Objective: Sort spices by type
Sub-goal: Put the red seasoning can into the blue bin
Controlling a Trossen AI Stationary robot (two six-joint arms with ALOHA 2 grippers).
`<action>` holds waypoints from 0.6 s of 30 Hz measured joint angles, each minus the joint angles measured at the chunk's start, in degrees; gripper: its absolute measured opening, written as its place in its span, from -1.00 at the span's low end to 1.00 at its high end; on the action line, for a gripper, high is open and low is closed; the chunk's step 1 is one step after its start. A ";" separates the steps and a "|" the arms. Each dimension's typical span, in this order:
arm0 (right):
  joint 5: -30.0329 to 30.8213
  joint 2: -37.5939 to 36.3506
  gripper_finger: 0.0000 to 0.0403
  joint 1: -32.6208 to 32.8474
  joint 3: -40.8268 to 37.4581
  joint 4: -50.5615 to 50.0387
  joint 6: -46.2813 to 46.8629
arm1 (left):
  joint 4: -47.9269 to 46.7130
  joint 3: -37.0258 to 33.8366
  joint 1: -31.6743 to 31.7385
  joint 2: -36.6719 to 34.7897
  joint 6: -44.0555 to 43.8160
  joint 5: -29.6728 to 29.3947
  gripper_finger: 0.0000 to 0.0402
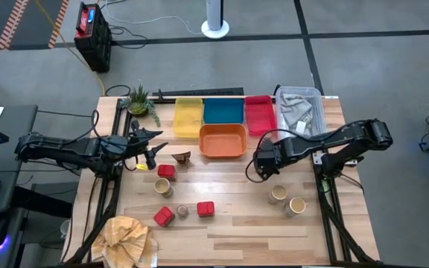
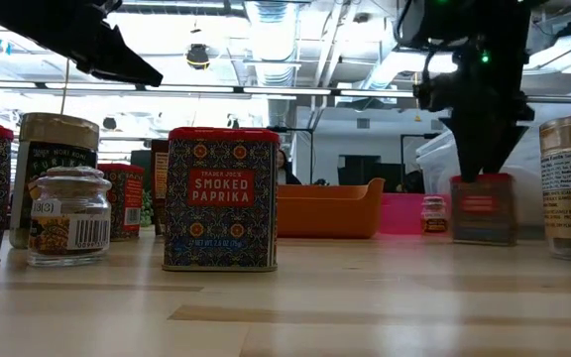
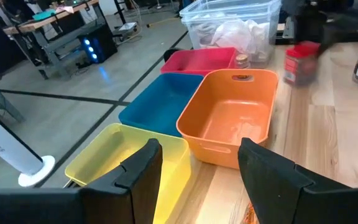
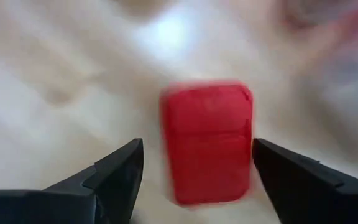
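While the red tin [image 4: 207, 142] sits on the table [image 1: 237, 223] between the right gripper [image 4: 197, 171]'s spread fingers, not yet grasped, the trays look empty: sorting looks barely begun. 3 more red tins [image 1: 166, 171] and 4 jars [image 1: 278, 194] wait. Left gripper [image 3: 197, 168] hovers, fingers apart.

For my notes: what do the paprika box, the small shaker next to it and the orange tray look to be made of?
Paprika box: probably painted metal; crisp printed pattern, rolled red lid rim, slight sheen.
Shaker: clear glass or hard plastic; contents show through, paper barcode label stuck on; the look leaves open which.
Orange tray: moulded plastic, smooth semi-gloss; uniform colour, rounded corners, soft highlights on the inner walls.
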 joint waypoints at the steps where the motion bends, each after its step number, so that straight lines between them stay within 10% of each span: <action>1: -1.60 0.18 0.63 0.58 -0.09 1.46 -0.01 | -0.25 0.00 0.00 0.02 0.07 0.00 0.00; 18: 1.11 3.85 0.63 4.26 6.56 2.00 -6.94 | -0.24 0.00 0.00 -0.01 0.51 -0.02 0.00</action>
